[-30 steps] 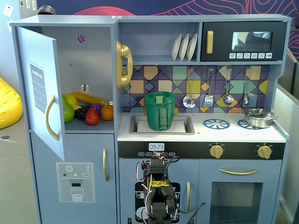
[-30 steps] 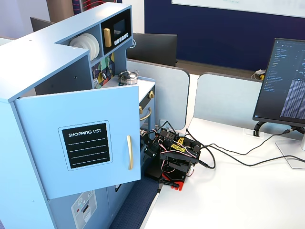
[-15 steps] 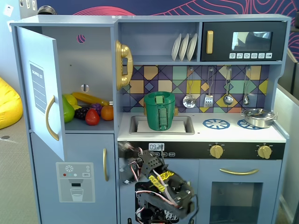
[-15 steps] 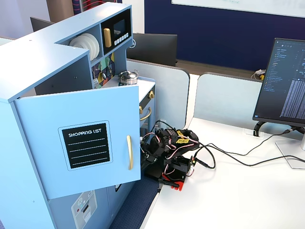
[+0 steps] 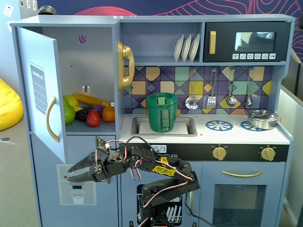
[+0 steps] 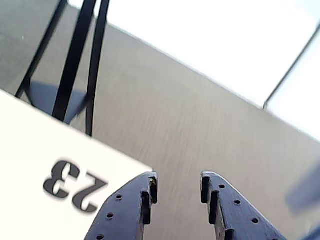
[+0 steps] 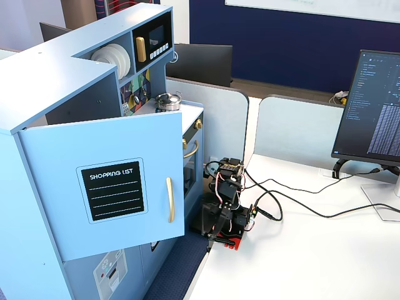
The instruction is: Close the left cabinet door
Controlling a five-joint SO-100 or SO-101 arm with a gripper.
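Jaws [image 6: 177,187] cropped below; door [image 7: 103,187] ajar.

"SHOPPING LIST" in white on the black panel of the left cabinet door [image 7: 112,190], "09:23" on the small clock display [image 5: 158,148] under the sink, a large black "23" upside down on a white sheet [image 6: 50,175] in the wrist view

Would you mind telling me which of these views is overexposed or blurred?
Wrist view: the top right is blown out to white, the floor looks streaked with blur, yet the open claw stays sharp. Both fixed views: evenly lit and in focus, with the open cabinet door clear.
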